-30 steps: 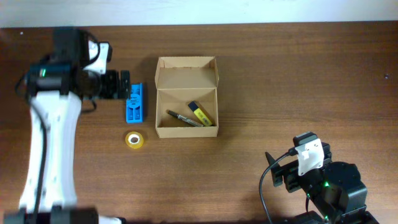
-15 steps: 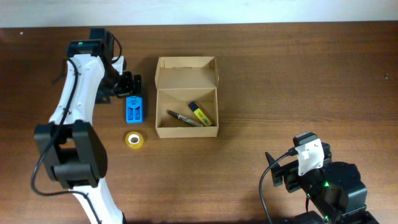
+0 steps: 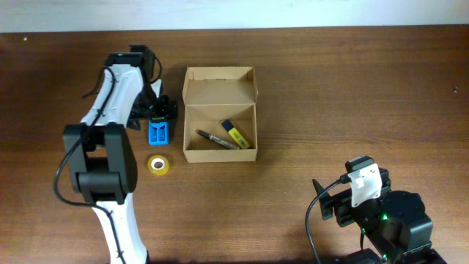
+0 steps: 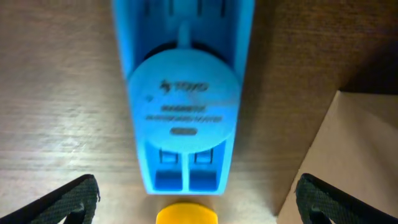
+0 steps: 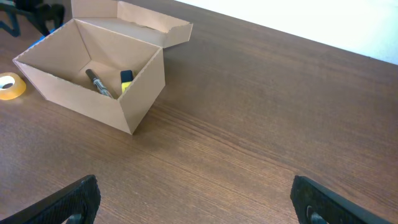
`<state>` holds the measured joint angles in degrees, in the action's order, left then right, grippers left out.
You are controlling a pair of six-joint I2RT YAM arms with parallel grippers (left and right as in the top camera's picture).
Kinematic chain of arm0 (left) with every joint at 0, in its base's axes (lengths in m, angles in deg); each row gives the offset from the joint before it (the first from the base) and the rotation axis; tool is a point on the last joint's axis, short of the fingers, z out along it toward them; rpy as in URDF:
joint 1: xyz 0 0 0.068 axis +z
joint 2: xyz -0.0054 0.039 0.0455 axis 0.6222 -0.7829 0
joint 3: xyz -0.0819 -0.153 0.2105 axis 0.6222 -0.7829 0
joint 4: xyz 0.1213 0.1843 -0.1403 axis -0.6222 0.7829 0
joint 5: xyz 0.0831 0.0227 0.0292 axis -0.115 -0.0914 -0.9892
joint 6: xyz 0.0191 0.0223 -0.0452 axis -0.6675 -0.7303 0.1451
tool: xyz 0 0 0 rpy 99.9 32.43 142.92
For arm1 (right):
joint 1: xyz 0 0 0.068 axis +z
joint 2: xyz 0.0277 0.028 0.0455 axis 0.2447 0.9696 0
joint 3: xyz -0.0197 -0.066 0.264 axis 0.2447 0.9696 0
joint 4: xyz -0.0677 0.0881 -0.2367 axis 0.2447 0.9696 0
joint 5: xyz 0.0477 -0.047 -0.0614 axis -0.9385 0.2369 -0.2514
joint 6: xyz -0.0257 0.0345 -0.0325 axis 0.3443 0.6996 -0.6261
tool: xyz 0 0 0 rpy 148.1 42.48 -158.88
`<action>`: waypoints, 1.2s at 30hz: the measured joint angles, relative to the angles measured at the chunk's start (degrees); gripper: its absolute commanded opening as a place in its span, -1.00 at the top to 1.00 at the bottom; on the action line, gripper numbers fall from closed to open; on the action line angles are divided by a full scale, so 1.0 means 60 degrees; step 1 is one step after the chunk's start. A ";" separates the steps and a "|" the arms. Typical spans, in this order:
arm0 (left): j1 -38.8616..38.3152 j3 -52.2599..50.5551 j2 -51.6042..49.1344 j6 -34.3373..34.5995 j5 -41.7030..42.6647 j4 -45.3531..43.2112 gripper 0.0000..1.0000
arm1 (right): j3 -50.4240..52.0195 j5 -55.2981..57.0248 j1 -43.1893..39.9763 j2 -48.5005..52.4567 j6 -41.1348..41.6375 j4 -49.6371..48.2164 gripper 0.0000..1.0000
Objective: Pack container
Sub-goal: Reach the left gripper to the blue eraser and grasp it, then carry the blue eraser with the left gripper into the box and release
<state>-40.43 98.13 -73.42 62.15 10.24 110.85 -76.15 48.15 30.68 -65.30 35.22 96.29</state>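
The container (image 3: 256, 129) is a tan cardboard box with its flap lid open toward the far side. It holds a black pen (image 3: 216, 138) and a yellow highlighter (image 3: 236, 134). My left gripper (image 3: 163, 110) is open just above the far end of a blue plastic item (image 3: 158, 133), left of the box. In the left wrist view the blue item (image 4: 183, 93) lies between my open fingers (image 4: 198, 202), and the box wall (image 4: 348, 162) is at right. My right gripper (image 3: 330, 202) is open and empty near the front right, with the container (image 5: 68, 93) far ahead of it in the right wrist view.
A yellow tape roll (image 3: 158, 165) lies on the table in front of the blue item. It also shows in the left wrist view (image 4: 186, 214) and the right wrist view (image 5: 9, 86). The table's far edge runs behind the box.
My left arm has swung right from the table's left side and now hangs over the blue item's far end. The right arm has not moved.
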 measured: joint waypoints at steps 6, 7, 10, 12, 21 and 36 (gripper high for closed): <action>-0.0109 0.0007 -0.0062 0.0124 -0.0186 -0.0215 -0.99 | 0.0000 0.0000 0.0000 -0.0004 -0.0004 -0.0004 -0.98; -0.0098 0.0007 -0.0069 0.0178 -0.0215 -0.0251 -0.99 | 0.0000 0.0000 0.0000 0.0000 0.0000 -0.0004 -0.98; -0.0044 0.0029 -0.0193 0.0324 -0.0248 -0.0372 -0.99 | 0.0000 0.0000 0.0000 0.0000 -0.0004 -0.0004 -0.98; -0.0018 0.0047 -0.0386 0.0390 -0.0248 -0.0393 -0.99 | 0.0000 0.0000 0.0000 -0.0004 -0.0004 -0.0004 -0.98; 0.0007 0.0047 -0.0776 0.0455 -0.0244 -0.0565 -0.92 | 0.0000 0.0000 0.0004 -0.0004 -0.0004 -0.0004 -0.98; 0.0011 0.0091 -0.1035 0.0605 0.0007 -0.0630 0.21 | 0.0004 0.0000 0.0004 -0.0004 0.0000 -0.0004 -0.98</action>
<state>-40.36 98.68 -79.63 65.78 10.28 107.07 -76.13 48.15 30.70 -65.32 35.22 96.27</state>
